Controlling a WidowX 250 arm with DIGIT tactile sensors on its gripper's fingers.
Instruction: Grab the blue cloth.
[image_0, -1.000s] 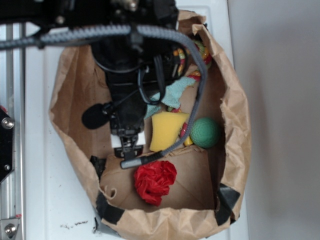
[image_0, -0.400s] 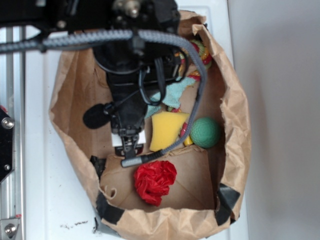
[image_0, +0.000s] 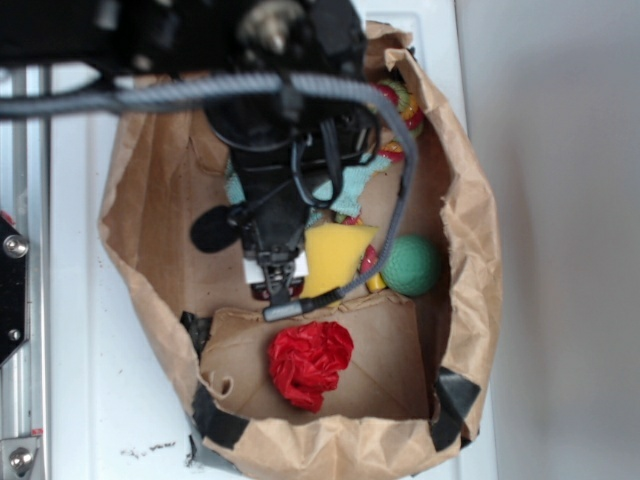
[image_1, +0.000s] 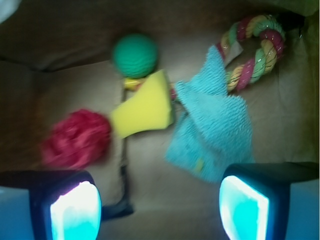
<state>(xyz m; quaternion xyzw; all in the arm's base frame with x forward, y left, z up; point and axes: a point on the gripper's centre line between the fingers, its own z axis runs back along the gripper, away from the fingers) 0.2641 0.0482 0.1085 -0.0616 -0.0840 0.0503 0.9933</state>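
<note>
The blue cloth (image_1: 212, 135) lay crumpled on the floor of the brown paper bag (image_0: 470, 230), just ahead of the gripper (image_1: 160, 207), whose jaws were spread wide and empty above it. A yellow sponge (image_1: 145, 106) touched its edge; a rope ring (image_1: 255, 47) lay at its far side. A green ball (image_1: 135, 55) and a red fabric ball (image_1: 76, 139) sat apart.

Turquoise blue cloth (image_1: 212, 132) with a yellowish spot, yellow sponge (image_1: 145, 106), green ball (image_1: 135, 55), red fabric ball (image_1: 76, 139), striped multicolour rope ring (image_1: 255, 50).
</note>
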